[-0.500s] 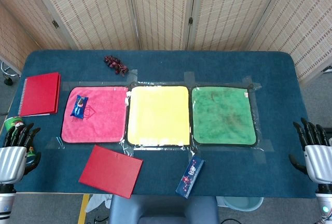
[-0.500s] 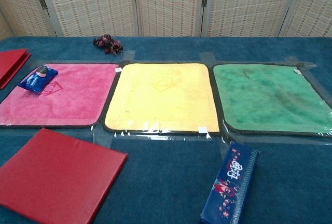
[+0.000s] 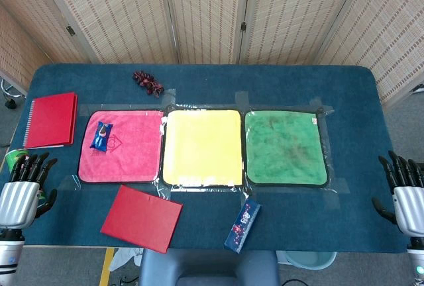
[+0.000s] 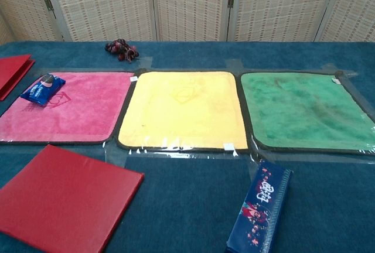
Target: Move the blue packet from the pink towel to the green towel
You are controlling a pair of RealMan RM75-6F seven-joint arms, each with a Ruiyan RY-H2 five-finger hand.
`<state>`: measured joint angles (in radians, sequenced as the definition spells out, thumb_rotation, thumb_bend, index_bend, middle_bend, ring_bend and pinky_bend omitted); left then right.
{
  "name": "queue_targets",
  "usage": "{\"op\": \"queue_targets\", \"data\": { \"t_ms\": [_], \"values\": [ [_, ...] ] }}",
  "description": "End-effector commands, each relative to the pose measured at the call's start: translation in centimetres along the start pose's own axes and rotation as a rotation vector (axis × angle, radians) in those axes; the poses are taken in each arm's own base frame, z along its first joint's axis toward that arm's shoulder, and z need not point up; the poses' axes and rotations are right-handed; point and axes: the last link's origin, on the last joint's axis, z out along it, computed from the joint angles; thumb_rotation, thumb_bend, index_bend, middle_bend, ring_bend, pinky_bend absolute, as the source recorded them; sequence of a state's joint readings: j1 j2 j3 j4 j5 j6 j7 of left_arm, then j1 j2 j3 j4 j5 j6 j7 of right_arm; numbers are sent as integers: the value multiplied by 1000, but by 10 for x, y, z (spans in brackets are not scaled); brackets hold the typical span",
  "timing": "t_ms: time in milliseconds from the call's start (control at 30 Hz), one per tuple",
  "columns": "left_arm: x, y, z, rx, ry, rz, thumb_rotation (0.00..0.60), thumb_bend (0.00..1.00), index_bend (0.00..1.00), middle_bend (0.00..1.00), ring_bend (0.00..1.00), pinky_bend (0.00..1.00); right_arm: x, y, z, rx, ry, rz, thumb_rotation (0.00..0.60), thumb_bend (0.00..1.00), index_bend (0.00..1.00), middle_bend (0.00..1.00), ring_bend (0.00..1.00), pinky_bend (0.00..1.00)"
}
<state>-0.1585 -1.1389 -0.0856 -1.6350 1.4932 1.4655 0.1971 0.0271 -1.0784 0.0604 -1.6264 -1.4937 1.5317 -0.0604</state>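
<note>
Head view: three towels are taped in a row on the blue table (image 3: 344,87). The blue packet (image 3: 101,136) is found on the pink towel (image 3: 129,153), near its far left corner. The yellow towel (image 3: 202,147) is placed in the middle, the green towel (image 3: 285,147) at the right. The left hand (image 3: 18,193) is held off the table's near left edge, released, fingers apart, grasping nothing. The right hand (image 3: 405,196) is held likewise off the near right edge. Two red notebooks (image 3: 51,120) (image 3: 141,217), a patterned blue box (image 3: 242,225) and a dark red bunch (image 3: 147,82) are also listed.
</note>
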Motion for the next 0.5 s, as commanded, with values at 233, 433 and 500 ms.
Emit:
{"op": "queue_targets", "data": {
  "t_ms": [233, 433, 500],
  "values": [
    [-6, 12, 47, -93, -15, -7, 600, 501, 203, 132, 123, 76, 12, 2, -4, 10, 26, -12, 600, 317, 0, 0, 28, 0],
    [-15, 18, 86, -134, -40, 13, 600, 548, 210, 141, 132, 88, 18, 3, -8, 11, 37, -14, 600, 318, 0, 0, 31, 0],
    [-19, 20, 100, -143, -38, 32, 600, 568, 211, 145, 136, 91, 19, 3, -9, 10, 37, -12, 600, 318, 0, 0, 31, 0]
  ]
}}
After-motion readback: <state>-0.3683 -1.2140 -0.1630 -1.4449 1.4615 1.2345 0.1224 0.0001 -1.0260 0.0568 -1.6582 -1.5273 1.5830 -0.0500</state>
